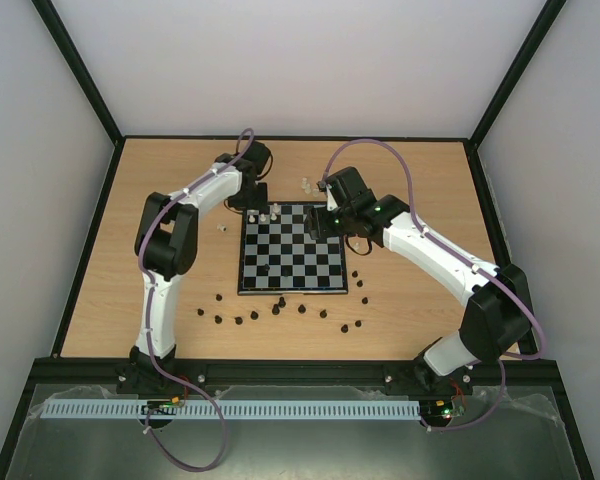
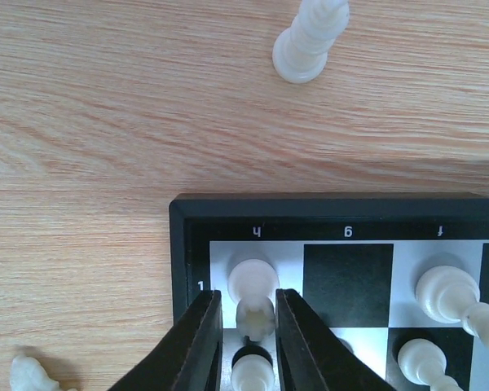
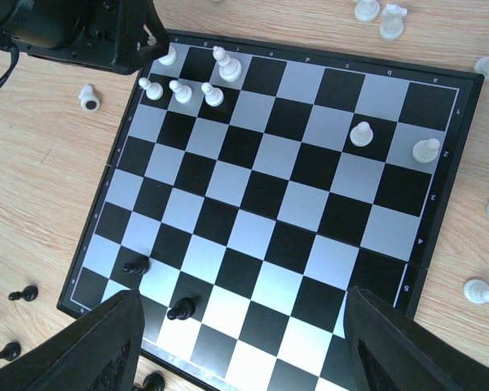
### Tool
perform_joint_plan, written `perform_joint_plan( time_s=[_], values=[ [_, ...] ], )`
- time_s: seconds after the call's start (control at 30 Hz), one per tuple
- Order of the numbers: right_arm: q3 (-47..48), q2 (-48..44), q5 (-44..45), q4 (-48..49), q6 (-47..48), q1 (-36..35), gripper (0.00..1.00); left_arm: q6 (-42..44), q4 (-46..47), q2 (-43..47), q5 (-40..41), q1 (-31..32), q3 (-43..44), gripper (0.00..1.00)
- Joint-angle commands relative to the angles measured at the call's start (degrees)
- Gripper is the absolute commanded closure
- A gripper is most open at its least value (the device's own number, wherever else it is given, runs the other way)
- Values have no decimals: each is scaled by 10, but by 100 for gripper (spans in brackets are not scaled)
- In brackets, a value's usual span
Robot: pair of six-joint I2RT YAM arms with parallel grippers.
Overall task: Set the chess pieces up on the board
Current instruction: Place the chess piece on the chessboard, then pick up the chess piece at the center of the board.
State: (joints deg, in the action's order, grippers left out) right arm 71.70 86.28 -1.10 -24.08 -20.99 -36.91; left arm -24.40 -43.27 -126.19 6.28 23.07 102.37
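The board (image 1: 300,262) lies mid-table, and shows in the right wrist view (image 3: 261,204). My left gripper (image 1: 255,208) is at its far left corner. In the left wrist view its fingers (image 2: 204,342) stand narrowly apart on either side of a white rook (image 2: 255,305) standing on the corner square, with a small gap on the left. More white pieces (image 2: 444,293) stand on nearby squares. My right gripper (image 1: 325,222) hovers over the far right of the board, wide open and empty (image 3: 244,342). Two black pawns (image 3: 180,309) stand on the near rows.
Several black pieces (image 1: 280,305) are scattered on the table before the board's near edge. White pieces (image 1: 307,185) lie loose behind the board, one (image 1: 221,228) to its left. A white piece (image 2: 310,41) stands just beyond the board's corner. Black frame posts border the table.
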Motion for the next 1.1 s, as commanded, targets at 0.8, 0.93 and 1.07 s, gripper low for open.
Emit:
perform_joint_plan(
  time_s=[0.8,0.93,1.07],
  values=[
    [-4,10,12,-3,3,-9,32,9,-45,13,-2,-24,167,43],
    [-3,11,16,-2,4,-9,32,4,-33,-19,-14,-25,184,42],
    [-3,6,20,-3,6,-9,31,3,-25,-49,-22,-25,193,42]
  ],
)
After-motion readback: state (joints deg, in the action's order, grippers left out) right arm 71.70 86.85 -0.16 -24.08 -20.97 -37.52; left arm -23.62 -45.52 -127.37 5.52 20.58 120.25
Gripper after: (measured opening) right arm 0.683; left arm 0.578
